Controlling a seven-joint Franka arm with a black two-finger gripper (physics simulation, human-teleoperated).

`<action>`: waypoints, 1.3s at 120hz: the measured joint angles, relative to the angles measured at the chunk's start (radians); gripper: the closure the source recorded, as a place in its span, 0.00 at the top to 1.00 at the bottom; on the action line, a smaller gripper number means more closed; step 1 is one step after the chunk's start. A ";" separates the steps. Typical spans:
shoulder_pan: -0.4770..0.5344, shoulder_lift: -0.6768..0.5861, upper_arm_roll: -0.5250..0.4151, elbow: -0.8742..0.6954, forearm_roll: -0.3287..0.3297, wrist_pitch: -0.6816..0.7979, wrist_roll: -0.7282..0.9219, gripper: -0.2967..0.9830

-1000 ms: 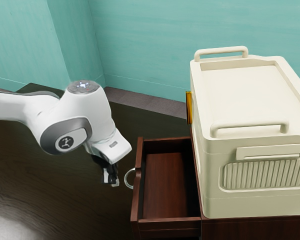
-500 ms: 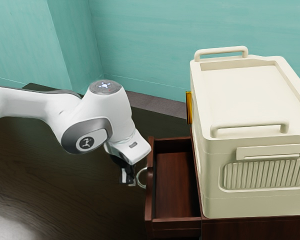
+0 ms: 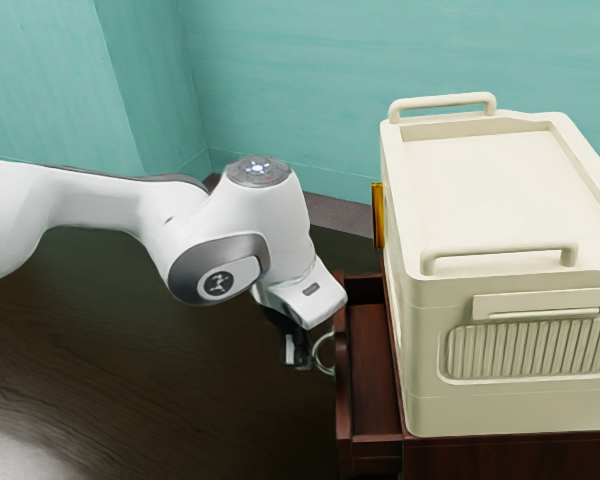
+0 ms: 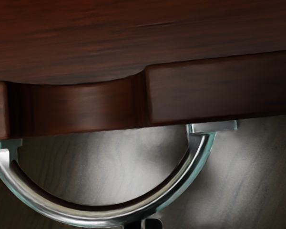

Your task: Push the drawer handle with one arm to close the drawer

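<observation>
In the exterior view my black gripper (image 3: pixel 295 362) is low beside the drawer's front, its fingers together and against the outer side of the metal ring handle (image 3: pixel 319 354). The dark red-brown drawer (image 3: pixel 372 365) is still partly out, with a narrow strip of its inside showing. In the wrist view the shiny curved handle (image 4: pixel 90 219) stands out from the drawer's front edge (image 4: pixel 219 90), and the tips of my gripper (image 4: pixel 144 223) meet the outermost part of its curve.
A large cream box (image 3: pixel 500 400) with two top handles sits on the cabinet (image 3: pixel 520 456) at the exterior view's right. A yellow-gold piece (image 3: pixel 378 215) stands by its far side. Dark wooden floor (image 3: pixel 130 370) lies under the arm.
My arm has moved toward the exterior view's right. The drawer and its handle have shifted the same way, and less of the drawer's inside shows.
</observation>
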 joint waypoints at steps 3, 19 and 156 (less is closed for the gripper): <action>0.000 0.003 0.000 0.004 0.000 0.000 0.000 0.15; -0.002 0.024 -0.001 0.025 -0.001 -0.001 -0.001 0.15; 0.038 0.176 -0.106 0.250 0.033 -0.062 0.262 0.15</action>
